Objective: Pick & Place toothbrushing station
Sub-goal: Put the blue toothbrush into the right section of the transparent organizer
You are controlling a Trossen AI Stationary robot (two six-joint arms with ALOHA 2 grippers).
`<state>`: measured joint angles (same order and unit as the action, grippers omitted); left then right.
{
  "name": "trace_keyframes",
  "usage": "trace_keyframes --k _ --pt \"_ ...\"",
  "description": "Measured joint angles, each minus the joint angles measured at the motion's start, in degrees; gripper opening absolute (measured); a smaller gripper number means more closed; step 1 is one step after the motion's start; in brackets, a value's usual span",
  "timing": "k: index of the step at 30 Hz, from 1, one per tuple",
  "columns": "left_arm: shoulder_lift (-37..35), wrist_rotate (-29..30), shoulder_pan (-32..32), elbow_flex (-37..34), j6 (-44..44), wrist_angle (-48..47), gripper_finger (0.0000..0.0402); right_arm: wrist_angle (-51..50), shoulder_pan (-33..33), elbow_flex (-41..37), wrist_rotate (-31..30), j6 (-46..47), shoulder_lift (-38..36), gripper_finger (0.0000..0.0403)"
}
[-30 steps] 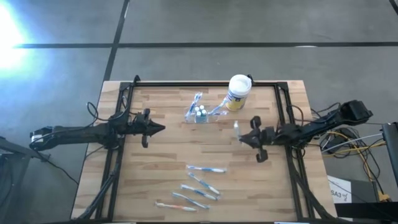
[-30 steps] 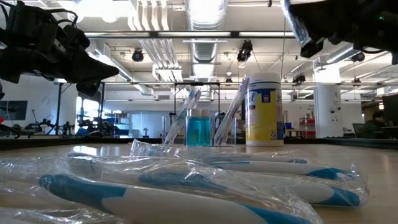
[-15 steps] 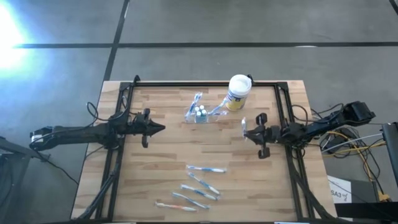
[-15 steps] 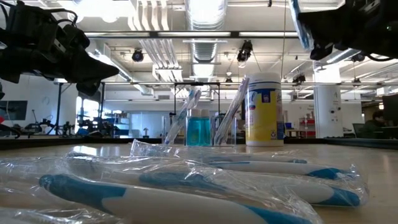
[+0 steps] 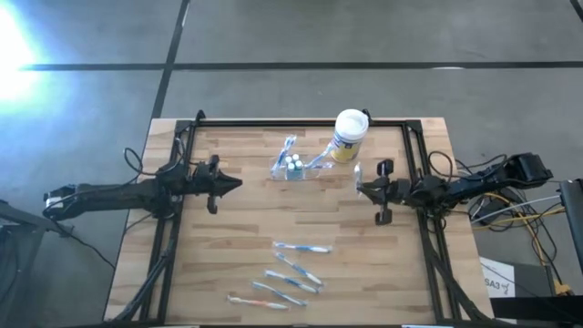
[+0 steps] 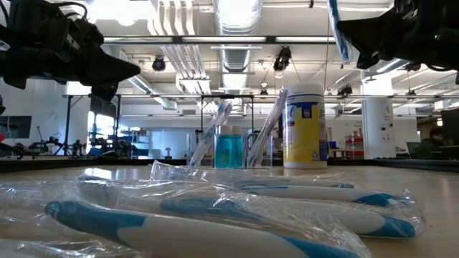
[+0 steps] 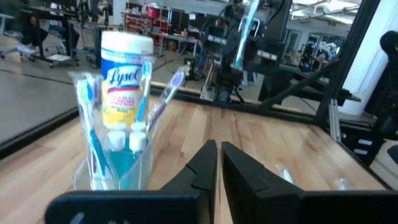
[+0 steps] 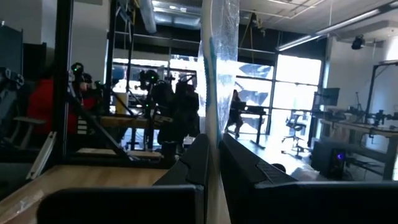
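The toothbrushing station (image 5: 293,167) is a low clear holder with blue liquid and toothbrushes leaning out of it, standing on the table's far middle; it also shows in the low view (image 6: 229,150) and the left wrist view (image 7: 118,155). My right gripper (image 5: 358,188) hovers to its right, shut on a plastic-wrapped toothbrush (image 8: 216,56). My left gripper (image 5: 237,185) hovers to the station's left, shut and empty, its fingers (image 7: 211,165) pointing at the station. My right gripper pinches the wrapped toothbrush's handle (image 8: 214,134) between its two fingers. The fingers lie level, pointing toward the table's left, across the brush. The brush stands nearly upright, its upper part (image 6: 336,25) rising above the fingers, lifted clear of the table.
A white canister (image 5: 349,134) with a yellow label stands just right of the station at the far edge. Several wrapped toothbrushes (image 5: 296,269) lie loose on the near middle of the table. A black frame (image 5: 301,124) runs along the table's far and side edges.
My right gripper has carried the wrapped toothbrush toward the table's far edge and a little to the right, keeping it upright and clear of the table. My left gripper has risen slightly.
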<state>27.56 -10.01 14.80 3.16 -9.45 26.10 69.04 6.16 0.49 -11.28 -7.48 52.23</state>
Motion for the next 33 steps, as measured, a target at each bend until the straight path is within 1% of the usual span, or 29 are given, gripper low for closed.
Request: trace_keyframes --k 5,9,14,17,20,22,24,27,30,33 --pt "2.27 0.03 -0.02 3.53 -0.01 -0.05 0.0056 -0.26 -1.59 0.0 1.32 2.1 0.03 0.0018" --pt "6.03 -0.13 0.01 7.69 -1.82 0.0 0.0086 -1.63 -2.13 0.02 1.24 3.67 0.04 0.0018" --pt "12.99 -0.84 -0.04 13.64 -0.35 -0.03 0.0128 -1.57 -2.11 0.22 0.89 4.52 0.11 0.0018" --pt "18.11 -0.84 -0.19 17.93 2.23 0.06 0.0151 -1.55 -2.11 0.39 0.89 4.52 0.36 0.0018" --pt "23.26 -0.84 -0.21 22.13 6.36 0.19 0.0163 -1.57 -2.09 0.69 0.89 4.52 0.73 0.0018" --pt "26.89 -0.98 -0.24 24.53 8.49 1.97 0.0165 -1.62 -2.08 0.92 0.89 4.44 1.17 0.0018" --pt "30.65 -2.62 -0.28 26.4 8.98 6.04 0.0165 -1.67 -2.11 1.26 0.85 4.17 1.75 0.0018" --pt "36.35 -6.67 -0.32 29.14 8.57 12.03 0.0167 -1.76 -2.11 1.94 0.82 4.01 2.81 0.0018" --pt "41.55 -10.29 -0.36 32.9 8.77 13.42 0.0174 -2.53 -2.11 3.25 0.8 3.87 4.03 0.0018" --pt "46.74 -12.63 -0.49 36.63 9.72 13.39 0.0184 -4.22 -2.11 4.82 0.77 3.84 5.63 0.0018"
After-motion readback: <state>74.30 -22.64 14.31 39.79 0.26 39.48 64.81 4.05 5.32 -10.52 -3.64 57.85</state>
